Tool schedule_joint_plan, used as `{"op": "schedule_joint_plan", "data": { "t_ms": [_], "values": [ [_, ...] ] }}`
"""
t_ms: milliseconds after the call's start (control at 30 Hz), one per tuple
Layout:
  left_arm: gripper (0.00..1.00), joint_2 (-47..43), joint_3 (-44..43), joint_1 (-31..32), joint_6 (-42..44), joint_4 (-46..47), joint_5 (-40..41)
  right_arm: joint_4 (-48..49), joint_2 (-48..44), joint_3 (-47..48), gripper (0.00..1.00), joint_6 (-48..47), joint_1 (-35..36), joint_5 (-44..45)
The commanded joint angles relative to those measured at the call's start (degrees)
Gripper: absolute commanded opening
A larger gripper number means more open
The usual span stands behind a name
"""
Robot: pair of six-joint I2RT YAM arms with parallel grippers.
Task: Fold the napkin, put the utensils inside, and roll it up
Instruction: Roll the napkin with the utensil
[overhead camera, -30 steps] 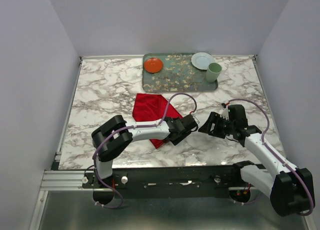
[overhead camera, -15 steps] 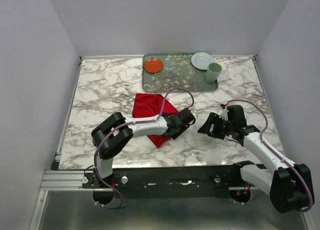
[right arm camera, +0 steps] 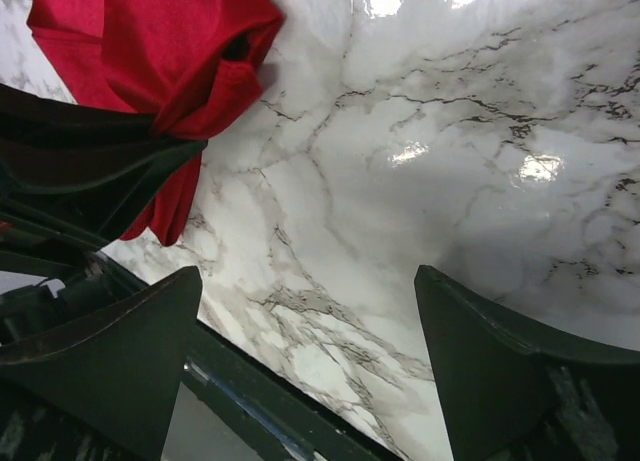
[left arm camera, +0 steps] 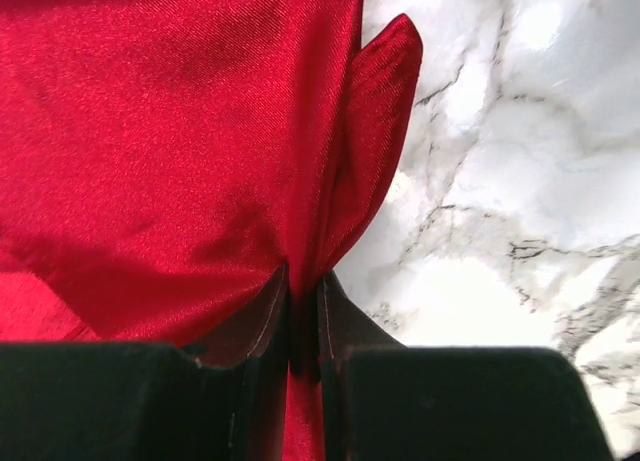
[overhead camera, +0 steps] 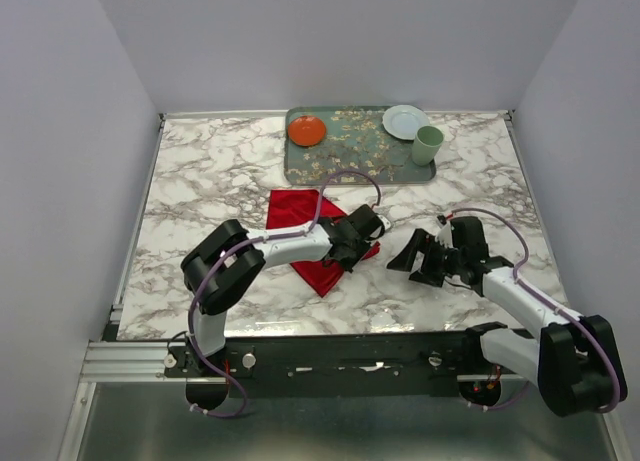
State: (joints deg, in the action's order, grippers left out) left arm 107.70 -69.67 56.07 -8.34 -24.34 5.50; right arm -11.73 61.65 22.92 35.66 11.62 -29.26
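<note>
Napkin: the plain bright red soft cloth napkin (overhead camera: 300, 213) (left arm camera: 170, 131) (right arm camera: 140, 41) is being kept on the white-and-grey marble table (overhead camera: 210, 181), about midway between the left and right edges. One pointed corner is being aimed at the near edge.

Left gripper: the left gripper (overhead camera: 358, 239) (left arm camera: 300, 306) is being held almost fully closed, with a ridge of the napkin's right-hand edge being pinched between its fingers. In the left wrist view, a narrow flap of that edge is being drawn up beside the main sheet, its rounded tip lying on the marble.

Right gripper: the right gripper (overhead camera: 408, 258) (right arm camera: 308, 281) is being held wide apart with nothing in it. It is being hovered over bare marble just to the right of the pinched edge, apart from the cloth.

Far edge: a grey-green rectangular tray with a blossom pattern (overhead camera: 360, 159) is being kept against the far edge. A small round orange-red plate (overhead camera: 307, 131), a round white plate (overhead camera: 404, 121) and a pale green cup (overhead camera: 428, 144) are being carried on it.

Open room: a band of bare marble is being left between the napkin's far edge and the tray's near rim, and a wider stretch towards the left edge.
</note>
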Motion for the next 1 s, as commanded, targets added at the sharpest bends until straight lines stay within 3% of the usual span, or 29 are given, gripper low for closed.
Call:
{"op": "schedule_joint_plan", "data": {
  "t_ms": [0,200,367,533,800,967],
  "values": [
    [0.00,1.55,2.69,-4.29,-6.76,1.83,-14.70,8.29,1.10,-1.82,0.97,6.43,-0.19,-1.95],
    [0.00,-1.44,5.16,-6.41,-10.38,7.28,-24.30,17.87,7.87,-3.05,0.94,14.59,0.60,-3.79],
    [0.00,-2.41,7.17,-7.12,-14.15,12.28,-28.87,26.83,10.33,-3.94,0.90,21.28,6.30,-2.31],
    [0.00,-2.49,8.58,-7.29,-15.83,14.67,-30.46,27.20,11.83,-3.14,0.90,27.70,11.75,6.21],
    [0.00,-4.69,10.25,-7.65,-16.97,16.95,-31.25,21.31,14.20,-2.70,0.88,38.23,14.48,16.06],
    [0.00,-5.13,10.96,-7.73,-17.59,18.10,-31.51,21.66,18.94,-0.15,0.77,41.33,17.12,14.40]
  ]
}}
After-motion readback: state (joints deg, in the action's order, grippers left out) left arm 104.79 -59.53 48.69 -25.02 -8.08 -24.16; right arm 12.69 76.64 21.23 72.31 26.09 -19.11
